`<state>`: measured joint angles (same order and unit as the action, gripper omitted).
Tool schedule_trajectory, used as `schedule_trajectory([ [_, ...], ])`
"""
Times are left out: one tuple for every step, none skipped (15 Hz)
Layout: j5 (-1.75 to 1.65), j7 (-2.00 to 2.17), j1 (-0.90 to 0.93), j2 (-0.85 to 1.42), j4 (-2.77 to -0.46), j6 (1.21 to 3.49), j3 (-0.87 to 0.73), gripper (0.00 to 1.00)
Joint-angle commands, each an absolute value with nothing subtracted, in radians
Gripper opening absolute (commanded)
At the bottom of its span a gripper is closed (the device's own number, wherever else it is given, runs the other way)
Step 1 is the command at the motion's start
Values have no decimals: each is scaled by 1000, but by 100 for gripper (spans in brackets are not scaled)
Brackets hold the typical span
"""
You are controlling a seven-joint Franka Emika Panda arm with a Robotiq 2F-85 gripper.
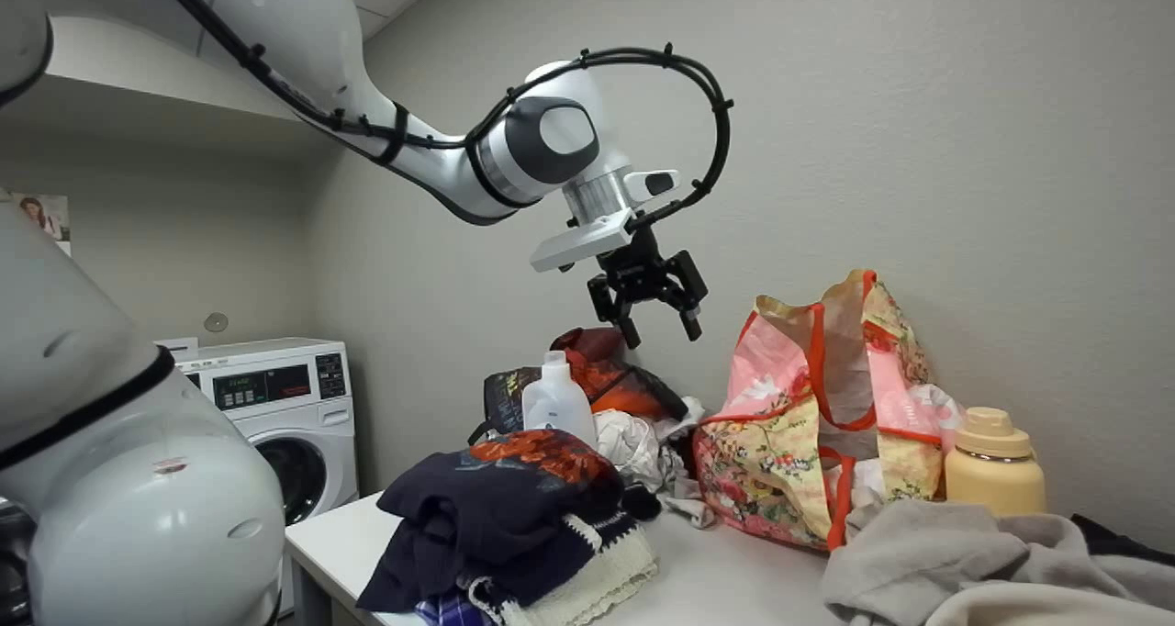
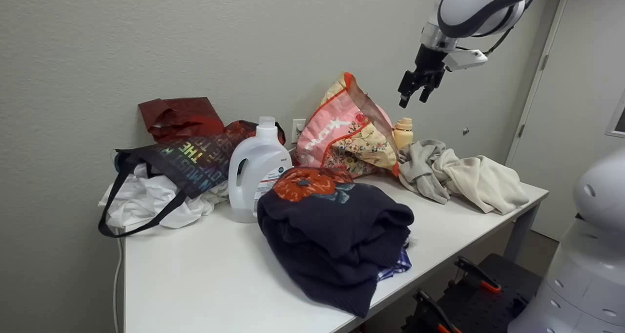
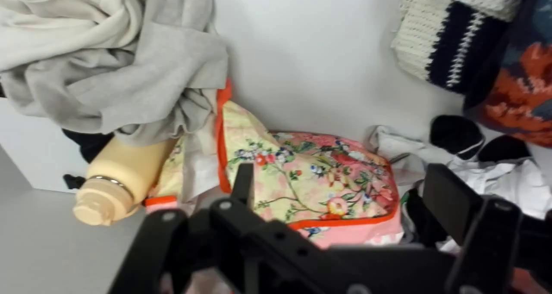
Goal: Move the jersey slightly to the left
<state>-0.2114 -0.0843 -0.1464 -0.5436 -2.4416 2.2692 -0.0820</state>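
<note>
Near the floral bag (image 1: pixel 771 452), contents unclear, end effector (image 1: pixel 662 332) with jaws wide apart.

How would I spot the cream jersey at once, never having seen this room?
Start at the white table and, in an exterior view, look right past the floral bag to the end nearer the door. There the jersey lies crumpled; unlike the grey cloth touching it, it is plain pale cream.

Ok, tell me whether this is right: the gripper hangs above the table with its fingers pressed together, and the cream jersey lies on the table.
Not quite: the fingers of the gripper are spread apart, not pressed together, as the wrist view shows. It does hang above the table, and the cream jersey lies on it.
</note>
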Motion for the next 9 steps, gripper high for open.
schedule_trajectory([
  [-295, 10, -227, -493, -2395, 2319, -80, 100],
  [-320, 36, -250, -485, -2390, 2332, -81, 100],
  [-339, 62, -268, -477, -2386, 2342, -81, 100],
  [-362, 90, -288, -468, -2382, 2350, -80, 100],
  [-380, 113, -303, -460, -2378, 2353, -80, 100],
  [-402, 141, -320, -452, -2375, 2355, -79, 100],
  [-419, 165, -332, -444, -2374, 2358, -77, 100],
  [-437, 188, -342, -437, -2371, 2355, -78, 100],
  [-452, 209, -351, -429, -2370, 2356, -78, 100],
])
